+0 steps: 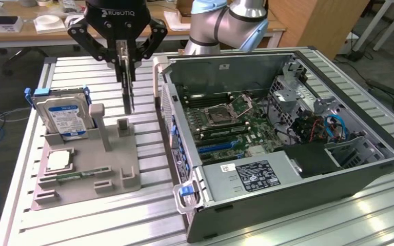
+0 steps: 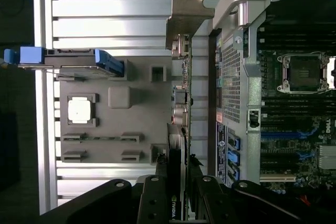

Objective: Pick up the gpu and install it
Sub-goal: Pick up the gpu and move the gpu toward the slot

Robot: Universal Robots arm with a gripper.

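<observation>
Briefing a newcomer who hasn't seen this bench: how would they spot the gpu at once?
Start at the open computer case on the exterior view's right; toward that view's left lies a grey holder tray. Above that tray the end effector grips the gpu, hanging edge-on. Unlike the thick labelled hard drive standing nearby, it is a thin dark card.

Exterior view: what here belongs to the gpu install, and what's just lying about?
In the job:
gpu, gripped edge-on by the end effector
open computer case
motherboard

Lying about:
hard drive, upright in the grey holder
processor chip, flat in the same holder
</observation>
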